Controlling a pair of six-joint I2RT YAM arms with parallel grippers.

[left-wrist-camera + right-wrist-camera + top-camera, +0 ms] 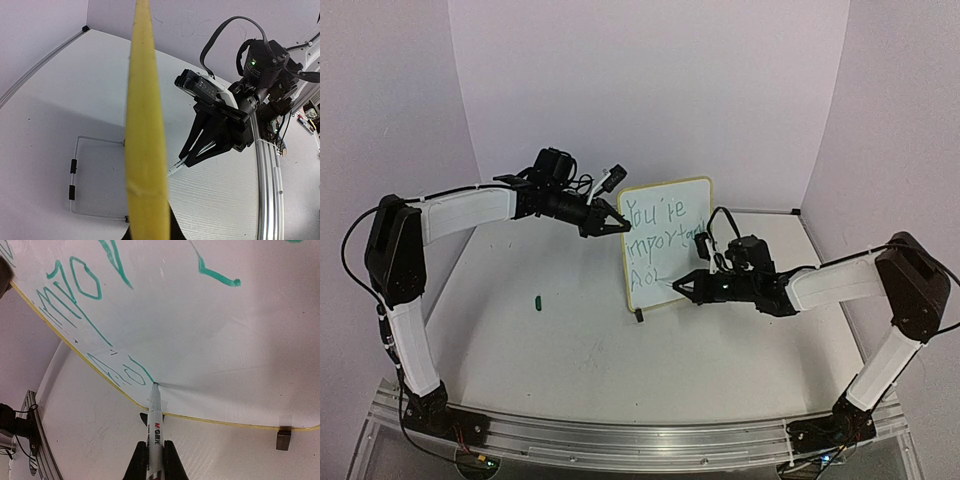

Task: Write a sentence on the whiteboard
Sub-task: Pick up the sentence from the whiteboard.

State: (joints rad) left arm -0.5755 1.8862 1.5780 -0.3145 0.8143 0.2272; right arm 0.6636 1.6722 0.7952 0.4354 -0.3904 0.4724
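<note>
The whiteboard [672,200] stands upright on the table, white with a thin pale-yellow frame. The sentence [656,213] is in green marker: "You're", "important", and a short start of a third line [120,374]. My left gripper [613,224] is shut on the board's upper left edge; in the left wrist view that yellow frame [145,125] runs up from between the jaws of the left gripper [149,229]. My right gripper [684,287] is shut on a white marker [155,422], whose tip [155,385] touches the board at the end of the third line.
A green marker cap [537,300] lies on the table left of the board. A black foot [283,439] sits under the board's lower edge. Behind the board lies a thin clear wire stand [73,177]. A metal rail [620,435] runs along the near edge.
</note>
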